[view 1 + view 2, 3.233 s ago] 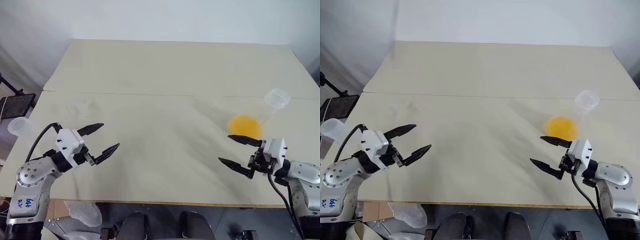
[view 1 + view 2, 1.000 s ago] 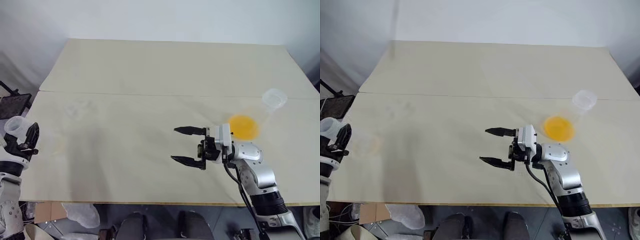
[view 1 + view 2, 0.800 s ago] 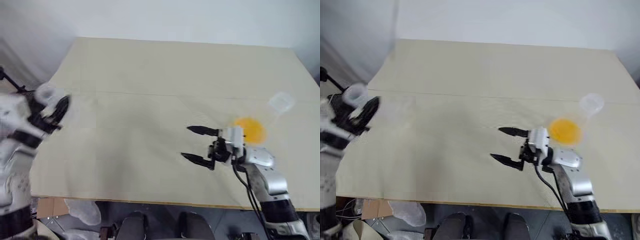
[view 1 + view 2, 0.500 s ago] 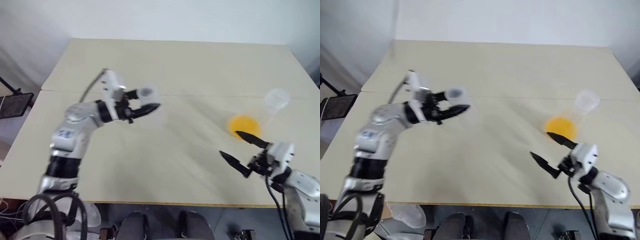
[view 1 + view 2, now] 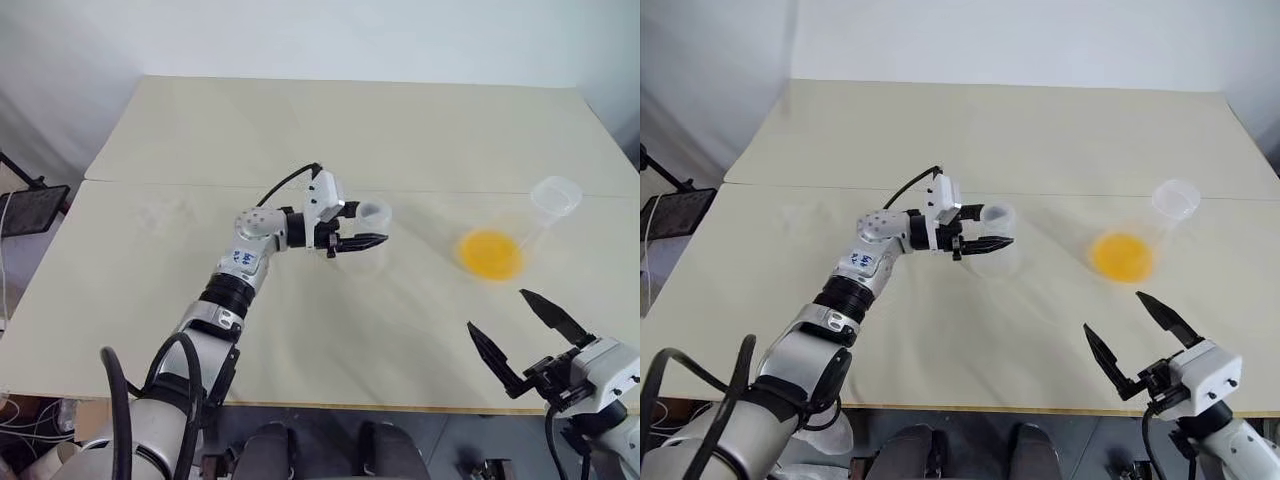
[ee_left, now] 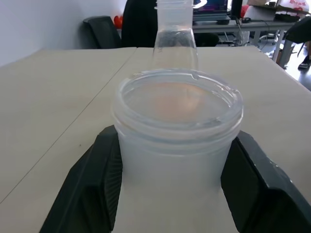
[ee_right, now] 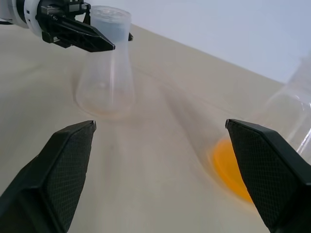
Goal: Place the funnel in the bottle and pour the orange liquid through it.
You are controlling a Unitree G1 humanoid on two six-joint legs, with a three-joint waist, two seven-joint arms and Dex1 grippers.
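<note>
Left claw (image 5: pixel 366 229): closed around the neck of the bottle (image 5: pixel 990 250), held at mid surface (image 5: pixel 300 130).
Bottle: upright, its base on the surface.
Right claw (image 5: pixel 515 330): wide open, empty, at the near right edge.
Orange liquid (image 5: pixel 489 252): inside the large flask (image 5: pixel 535 220), far right of the bottle, well apart.

The left arm (image 5: pixel 232 290) consists of silver-grey rounded segments joined by black ribbed collars, with blue markings on the forearm shell and a black cable looping over the white wrist block. The left gripper (image 5: pixel 362 243) and the right gripper (image 5: pixel 520 335) each carry two black, tapered, pointed fingers. The right gripper mounts on a white box-shaped housing with small dark screw holes and a black cable below it.
</note>
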